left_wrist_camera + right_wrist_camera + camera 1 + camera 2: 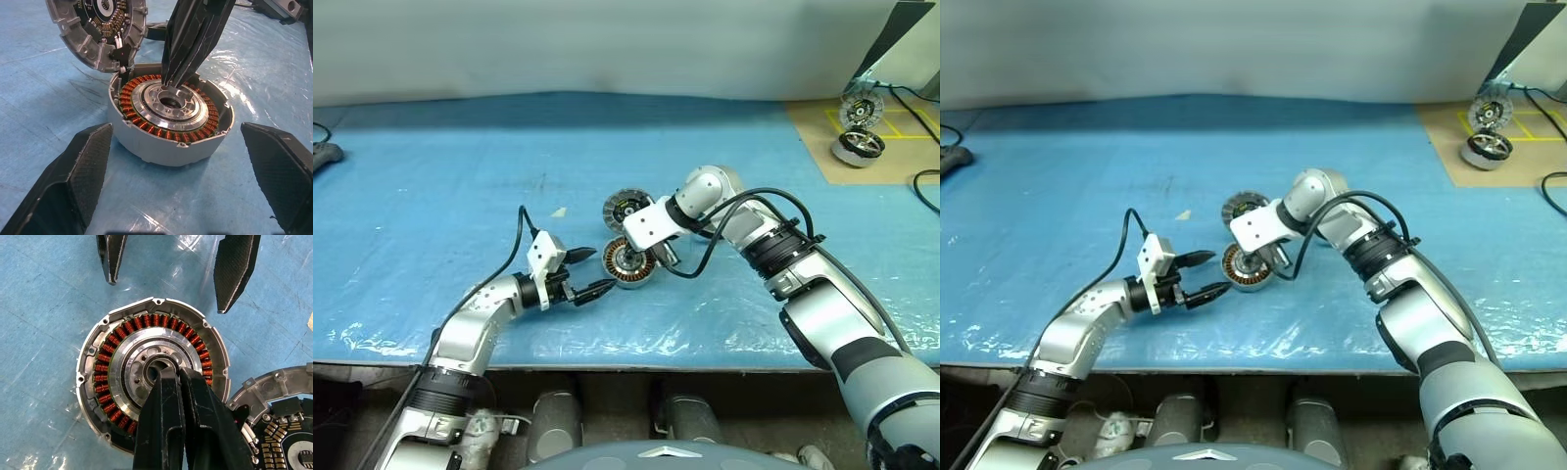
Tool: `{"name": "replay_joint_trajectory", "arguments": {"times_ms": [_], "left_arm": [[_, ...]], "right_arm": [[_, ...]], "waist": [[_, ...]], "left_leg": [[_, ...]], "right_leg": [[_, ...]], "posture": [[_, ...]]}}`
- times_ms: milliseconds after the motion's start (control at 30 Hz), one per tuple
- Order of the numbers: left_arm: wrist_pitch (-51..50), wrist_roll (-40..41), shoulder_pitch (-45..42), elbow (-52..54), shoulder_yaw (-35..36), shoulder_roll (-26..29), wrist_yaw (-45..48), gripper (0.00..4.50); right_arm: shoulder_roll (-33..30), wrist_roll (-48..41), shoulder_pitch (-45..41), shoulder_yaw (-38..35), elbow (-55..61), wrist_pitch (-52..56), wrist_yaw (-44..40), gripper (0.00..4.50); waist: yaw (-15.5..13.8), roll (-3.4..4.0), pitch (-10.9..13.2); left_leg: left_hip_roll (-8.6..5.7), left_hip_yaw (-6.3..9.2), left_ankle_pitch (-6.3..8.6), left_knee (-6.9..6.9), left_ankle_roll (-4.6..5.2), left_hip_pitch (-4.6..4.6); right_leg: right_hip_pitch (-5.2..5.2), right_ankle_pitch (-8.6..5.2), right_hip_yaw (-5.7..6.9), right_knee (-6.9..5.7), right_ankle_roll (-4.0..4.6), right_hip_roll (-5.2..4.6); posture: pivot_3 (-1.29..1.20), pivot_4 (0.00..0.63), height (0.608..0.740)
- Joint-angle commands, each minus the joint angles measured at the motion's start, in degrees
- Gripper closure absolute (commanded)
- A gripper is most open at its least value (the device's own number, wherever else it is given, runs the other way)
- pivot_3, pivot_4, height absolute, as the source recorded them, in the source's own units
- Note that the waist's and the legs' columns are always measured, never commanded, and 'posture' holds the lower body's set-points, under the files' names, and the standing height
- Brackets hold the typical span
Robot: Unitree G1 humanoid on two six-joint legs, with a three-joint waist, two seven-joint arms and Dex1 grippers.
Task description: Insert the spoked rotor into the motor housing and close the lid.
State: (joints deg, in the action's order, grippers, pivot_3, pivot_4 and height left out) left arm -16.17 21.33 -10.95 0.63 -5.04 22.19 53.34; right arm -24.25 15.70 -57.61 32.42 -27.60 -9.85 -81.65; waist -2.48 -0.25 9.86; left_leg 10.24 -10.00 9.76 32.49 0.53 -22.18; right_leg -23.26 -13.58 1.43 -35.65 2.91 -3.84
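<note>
Blue plastic sheet [460,196] covers the whole table, wrinkled and glossy along the near edge. Plain white wall [607,44] across the top. Tan board [891,147] with yellow tape lines upper right.

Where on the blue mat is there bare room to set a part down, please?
The blue mat is bare across its far left and along the back, and again between the right arm and the brown board holding a second motor. It is crowded mid-mat: motor housing, open lid, both sets of fingers.
</note>
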Motion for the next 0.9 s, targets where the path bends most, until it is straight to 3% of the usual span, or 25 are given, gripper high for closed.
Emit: {"name": "replay_joint_trajectory", "arguments": {"times_ms": [33,633,900], "left_arm": [[0.7,0.4,0.0,2.3,0.0,-0.1,-0.1,0.0],[1.2,0.0,1.8,3.7,-0.8,-0.7,-1.1,0.0],[1.4,-0.1,2.5,4.2,-0.8,-0.7,-1.4,0.0]], "right_arm": [[-0.3,-0.2,-1.4,-0.4,1.9,-1.1,-0.4,4.49],[1.6,6.4,-3.5,2.2,-7.0,-8.0,4.6,4.49],[2.0,5.6,-3.0,2.1,-5.6,-8.2,2.3,4.49]], "waist": [[0.0,0.0,0.0],[0.1,0.0,0.0],[0.1,0.0,0.0]], "left_leg": [[0.0,0.0,0.0,0.0,0.0,0.0],[0.0,0.0,0.04,0.02,-0.07,0.02],[0.01,0.0,0.07,0.06,-0.1,0.03]], "right_leg": [[0.0,0.0,0.0,0.0,0.0,0.0],[0.01,0.0,0.0,-0.01,0.0,0.0],[0.03,0.01,0.0,-0.05,0.01,0.0]], "posture": [[0.0,0.15,0.74],[0.0,0.15,0.74],[0.0,0.15,0.74]]}}
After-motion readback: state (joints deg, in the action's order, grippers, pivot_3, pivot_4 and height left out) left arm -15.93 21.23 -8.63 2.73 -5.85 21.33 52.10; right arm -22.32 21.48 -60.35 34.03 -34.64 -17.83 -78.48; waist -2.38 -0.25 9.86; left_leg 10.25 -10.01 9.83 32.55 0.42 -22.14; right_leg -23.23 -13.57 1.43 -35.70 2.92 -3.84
